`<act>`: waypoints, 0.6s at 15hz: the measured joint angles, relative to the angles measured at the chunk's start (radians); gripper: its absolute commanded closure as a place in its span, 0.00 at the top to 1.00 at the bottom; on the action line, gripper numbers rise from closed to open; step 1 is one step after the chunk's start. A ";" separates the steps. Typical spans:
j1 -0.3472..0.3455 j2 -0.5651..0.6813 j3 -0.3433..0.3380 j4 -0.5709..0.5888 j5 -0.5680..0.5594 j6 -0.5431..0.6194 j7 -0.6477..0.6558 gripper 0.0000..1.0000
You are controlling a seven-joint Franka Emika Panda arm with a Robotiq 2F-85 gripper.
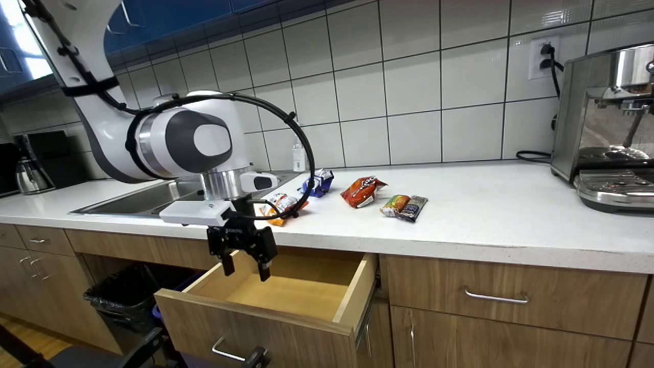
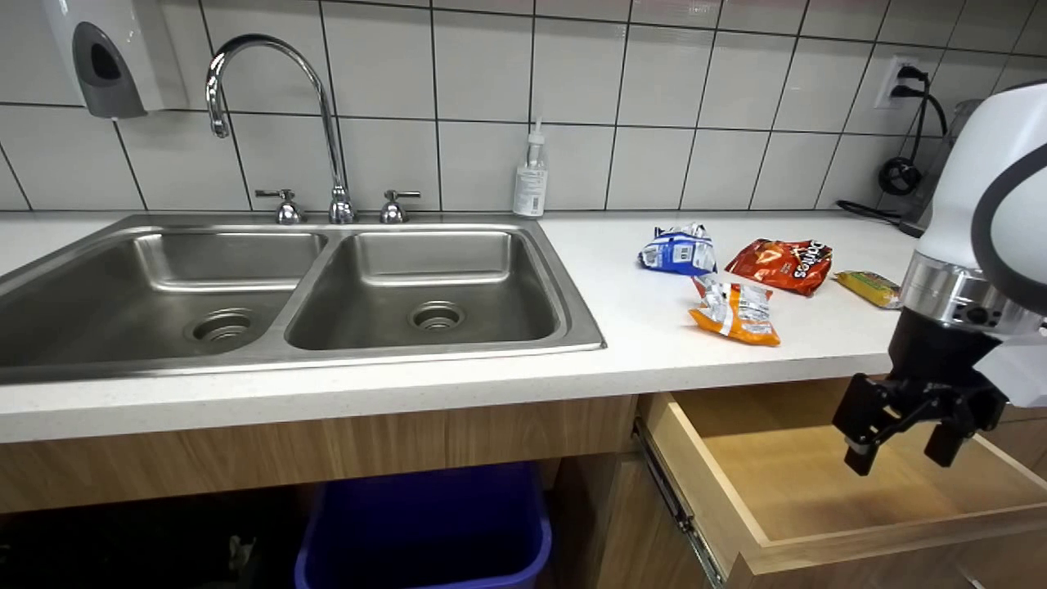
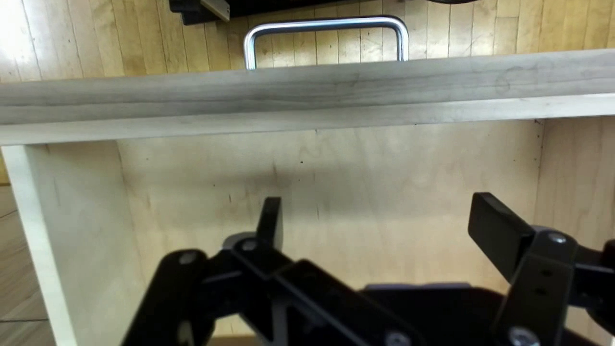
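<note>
Below the wide-spread tool [image 1: 247,274] lies the pulled-out wooden drawer [image 1: 301,289].

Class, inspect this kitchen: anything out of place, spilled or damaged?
The drawer stands pulled out beneath the open gripper, which looks odd because the neighbouring drawer is shut. No clear spill or damage shows.

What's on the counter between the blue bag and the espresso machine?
In an exterior view: a red Doritos bag, a yellow packet and a dark packet side by side, then a black cord near the espresso machine.
</note>
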 measured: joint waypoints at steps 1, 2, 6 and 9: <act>0.000 -0.013 0.001 0.000 -0.001 -0.005 0.000 1.00; 0.000 -0.028 0.003 0.000 -0.001 -0.011 0.001 1.00; 0.000 -0.078 0.010 0.000 -0.001 -0.030 0.002 1.00; 0.000 -0.110 0.012 0.000 -0.001 -0.038 0.002 1.00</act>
